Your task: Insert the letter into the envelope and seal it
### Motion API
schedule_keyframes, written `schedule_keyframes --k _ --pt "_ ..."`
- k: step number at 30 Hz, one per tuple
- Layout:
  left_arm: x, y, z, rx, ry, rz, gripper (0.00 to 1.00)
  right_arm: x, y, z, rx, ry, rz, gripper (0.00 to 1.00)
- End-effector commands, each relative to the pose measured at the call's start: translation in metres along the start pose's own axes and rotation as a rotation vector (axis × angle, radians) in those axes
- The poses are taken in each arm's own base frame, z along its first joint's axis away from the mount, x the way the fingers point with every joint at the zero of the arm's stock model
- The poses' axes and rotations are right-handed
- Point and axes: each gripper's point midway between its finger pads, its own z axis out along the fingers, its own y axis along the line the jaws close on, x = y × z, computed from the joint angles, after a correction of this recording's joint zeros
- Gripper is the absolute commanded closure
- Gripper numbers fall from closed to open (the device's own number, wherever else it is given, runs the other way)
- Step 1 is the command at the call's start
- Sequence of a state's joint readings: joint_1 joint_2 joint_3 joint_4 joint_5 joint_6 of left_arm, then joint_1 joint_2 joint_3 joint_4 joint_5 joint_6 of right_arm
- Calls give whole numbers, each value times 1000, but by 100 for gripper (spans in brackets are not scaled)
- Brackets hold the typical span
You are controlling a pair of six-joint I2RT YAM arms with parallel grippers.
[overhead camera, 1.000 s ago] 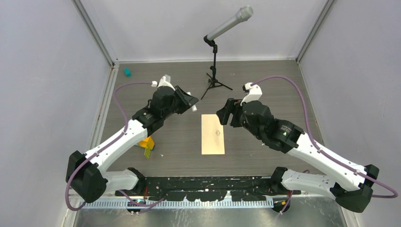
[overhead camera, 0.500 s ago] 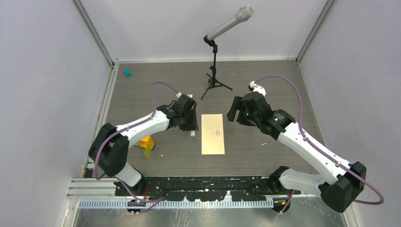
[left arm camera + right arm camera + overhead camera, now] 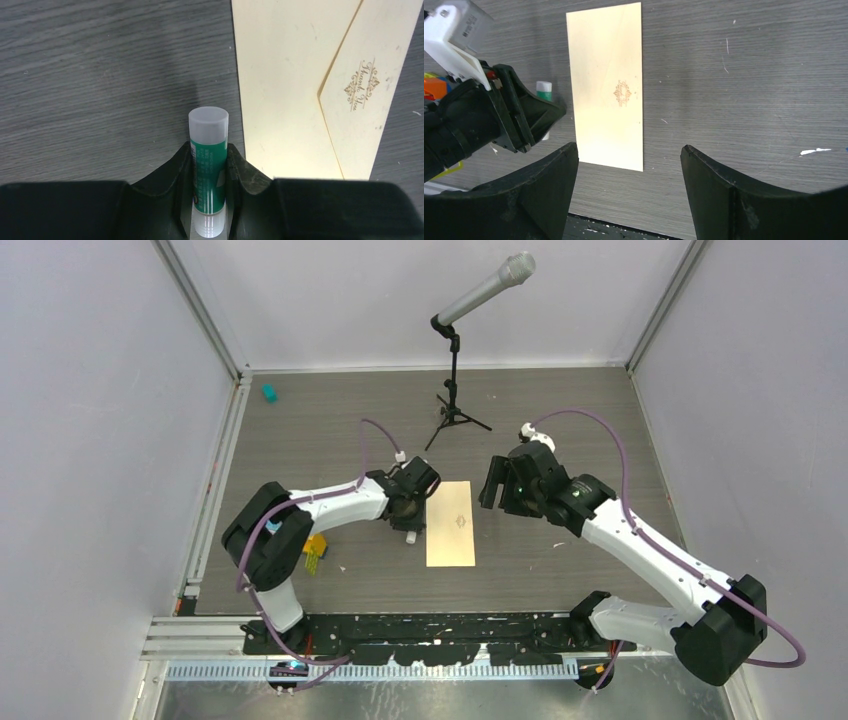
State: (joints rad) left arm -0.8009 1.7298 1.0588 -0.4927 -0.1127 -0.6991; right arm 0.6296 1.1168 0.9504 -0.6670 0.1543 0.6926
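Near the centre of the top view, the envelope [image 3: 450, 524] lies flat on the grey wood-grain tabletop [image 3: 330, 440], long side running up and down the frame, its pointed flap [image 3: 360, 115] folded down with a small gold emblem [image 3: 361, 86] at the tip. No separate paler letter shows in any view; whether it is already inside cannot be told. The left gripper [image 3: 208, 152] sits just beside the envelope's left edge in the top view, clamped round the middle of a green glue stick [image 3: 208, 165] whose frosted cap points away from the wrist. The right gripper [image 3: 628, 155] hovers over the other side with its fingers wide apart and nothing between them. I judge the envelope light, thin and easily creased, and likely to slide on the smooth tabletop rather than lift, so a pinch from straight above would find little to grip. The flap's point or a free long edge looks like the best hold, with the other arm pressing the body down. The glue stick is rigid, smooth plastic and may slip or twist unless gripped squarely across its barrel.
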Motion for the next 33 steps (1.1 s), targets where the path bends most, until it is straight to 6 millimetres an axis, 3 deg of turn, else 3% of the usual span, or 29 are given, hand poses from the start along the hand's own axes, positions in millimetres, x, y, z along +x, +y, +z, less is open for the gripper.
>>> schedule_keyframes --k 1,23,33 --pt "-9 4 1 -65 -36 21 92 -2 1 -5 -26 -20 28 21" --pt "0 5 16 -94 -6 44 60 -1 2 -6 -34 -17 40 21" --pt "0 3 17 -78 -4 46 54 -1 4 -7 -40 -16 43 21"
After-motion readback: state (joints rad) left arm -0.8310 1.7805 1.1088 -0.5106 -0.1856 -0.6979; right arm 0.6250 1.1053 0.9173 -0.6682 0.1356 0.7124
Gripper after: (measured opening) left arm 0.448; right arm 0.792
